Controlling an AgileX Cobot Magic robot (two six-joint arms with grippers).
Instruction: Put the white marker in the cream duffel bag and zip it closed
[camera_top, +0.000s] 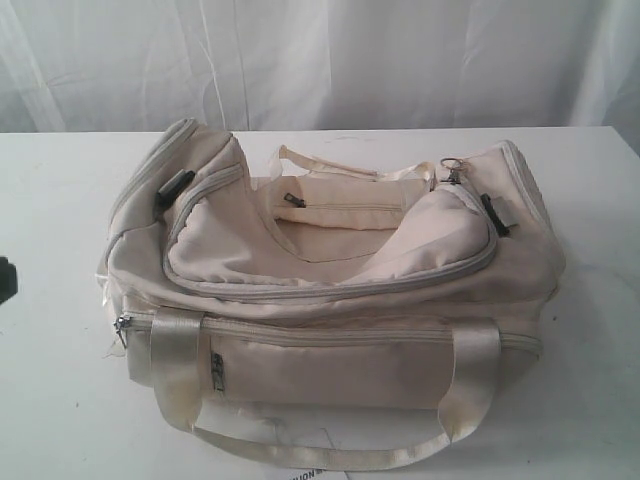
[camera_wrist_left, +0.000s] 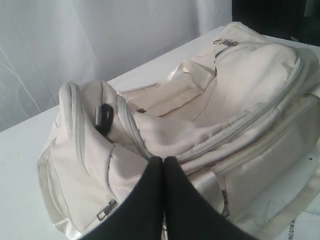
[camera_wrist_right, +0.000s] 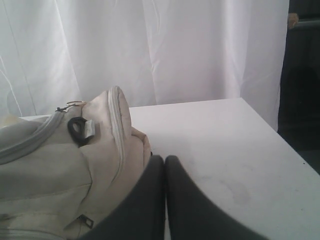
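Observation:
The cream duffel bag (camera_top: 330, 300) lies across the middle of the white table, one webbing handle (camera_top: 320, 452) hanging over its front. Its top flap (camera_top: 300, 250) sags, and beyond it a gap shows an inner zipped pocket (camera_top: 345, 208). The white marker is out of view in every frame. My left gripper (camera_wrist_left: 163, 159) is nearly shut, most likely with something thin between its fingers, and hovers near one end of the bag (camera_wrist_left: 240, 100), by the flap's zipper. My right gripper (camera_wrist_right: 165, 157) is shut and empty, above bare table beside the other end of the bag (camera_wrist_right: 45, 165).
A white curtain (camera_top: 320, 60) hangs behind the table (camera_top: 60, 400). Black clips (camera_top: 175, 187) (camera_top: 495, 215) sit on both bag ends. A printed sheet (camera_top: 312, 472) peeks out at the front edge. The table's edge (camera_wrist_right: 280, 135) drops off to dark space beside the right gripper.

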